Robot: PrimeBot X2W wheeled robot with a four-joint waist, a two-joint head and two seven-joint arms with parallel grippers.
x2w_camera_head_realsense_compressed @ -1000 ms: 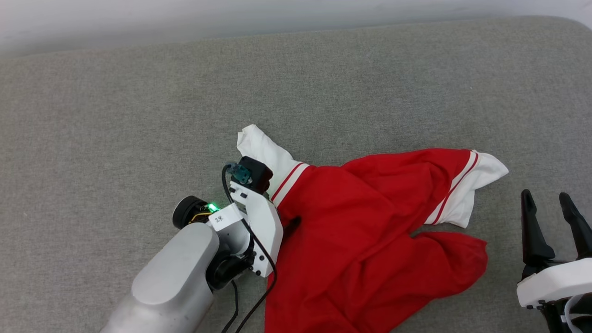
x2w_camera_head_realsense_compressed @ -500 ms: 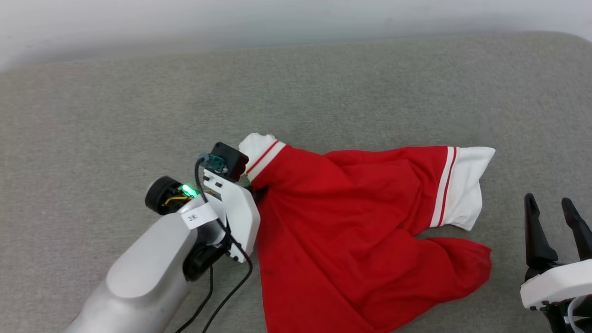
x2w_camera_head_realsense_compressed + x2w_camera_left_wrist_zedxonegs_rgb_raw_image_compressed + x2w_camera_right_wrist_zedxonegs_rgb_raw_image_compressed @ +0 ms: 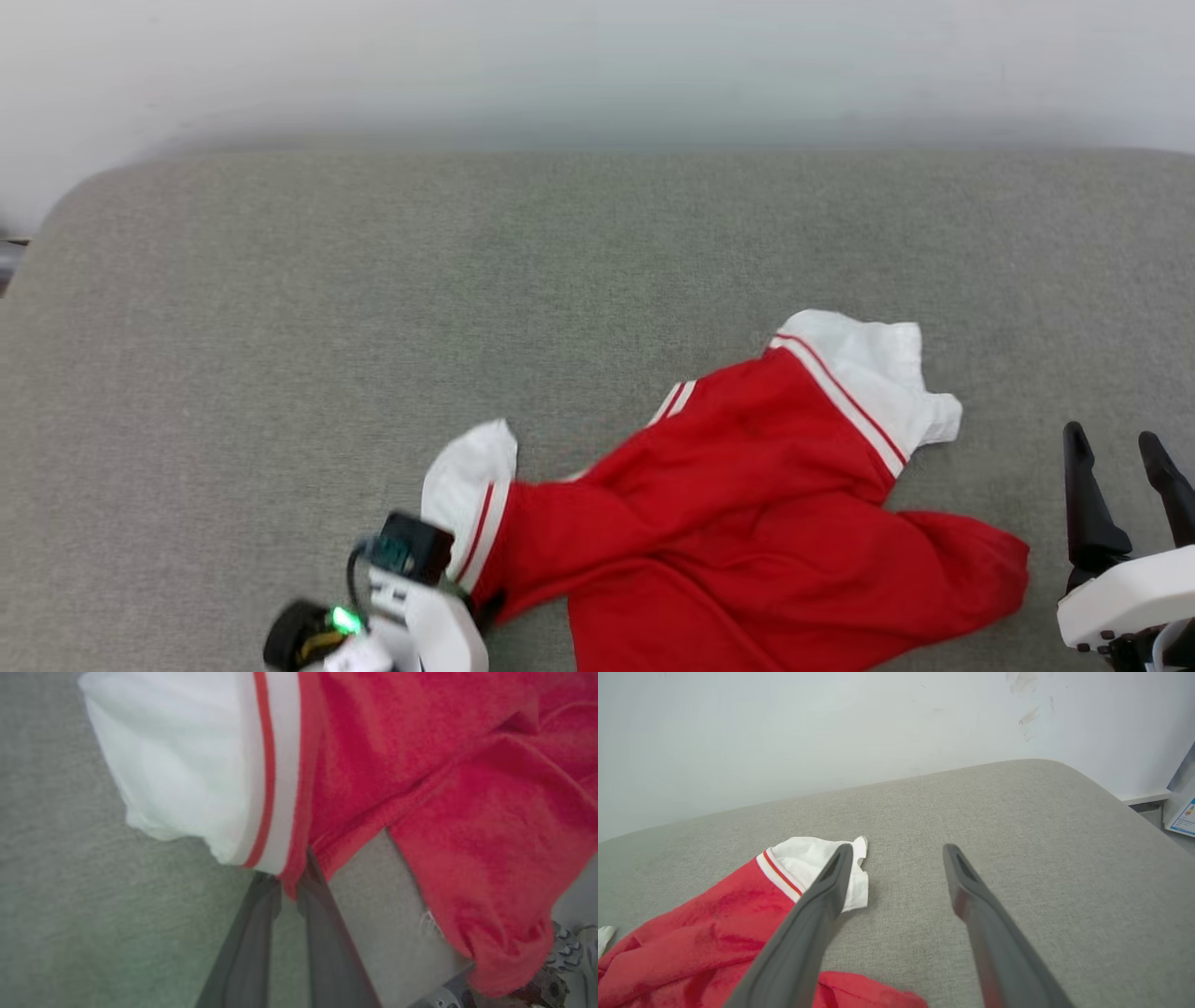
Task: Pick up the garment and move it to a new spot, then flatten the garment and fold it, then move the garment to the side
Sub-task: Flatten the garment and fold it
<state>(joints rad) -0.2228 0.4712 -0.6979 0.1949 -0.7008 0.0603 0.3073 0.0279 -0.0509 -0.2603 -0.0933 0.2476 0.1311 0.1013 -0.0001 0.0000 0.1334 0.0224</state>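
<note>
Red garment (image 3: 747,523) lies bunched at the cushion's (image 3: 373,327) near edge. Its striped sleeve seam is pinched in the left gripper (image 3: 290,877), a hold suited to dragging; the right gripper (image 3: 1113,439) hangs spread nearby, free to assist.

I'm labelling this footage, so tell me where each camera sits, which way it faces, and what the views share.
Head: on the head, looking forward and down at the garment on the cushion; left gripper lower left, right gripper lower right.
Left wrist: on the left wrist, looking along its shut fingers, which pinch the garment beside the white sleeve.
Right wrist: on the right wrist, looking along its open fingers toward the wall.
Shared: all three show the garment.
</note>
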